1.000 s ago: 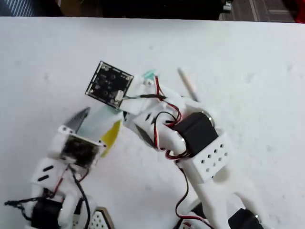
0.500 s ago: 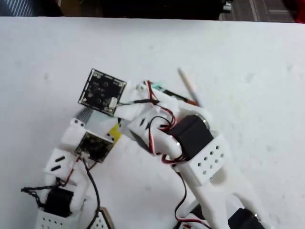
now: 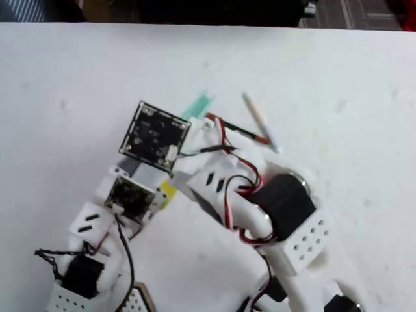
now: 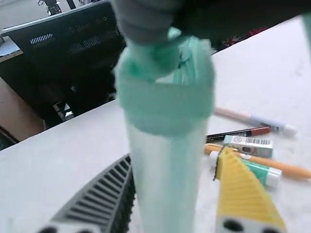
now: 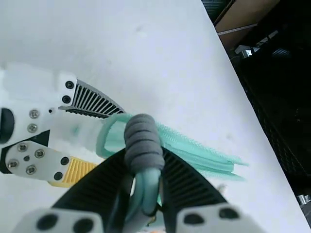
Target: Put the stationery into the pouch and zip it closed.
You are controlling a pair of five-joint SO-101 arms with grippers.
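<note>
The pouch is translucent with a teal zip edge; its teal end sticks out past the arms. My left gripper has a grey and a yellow finger open on either side of the pouch body, not yet shut on it. My right gripper is shut on the grey zipper pull at the pouch's end. Loose stationery lies on the table beyond the pouch: a pink-white pen, a red pen, an eraser, an orange pencil and a white-capped green stick.
The white table has free room at the far side and to the right. The right arm's body crosses the near middle. The left arm's base sits at the near left. A dark mesh chair stands beyond the table edge.
The left gripper moved in from the near left and its fingers are open on either side of the pouch. The right arm's wrist shifted left, then back right, and the pouch's teal end now pokes out farther.
</note>
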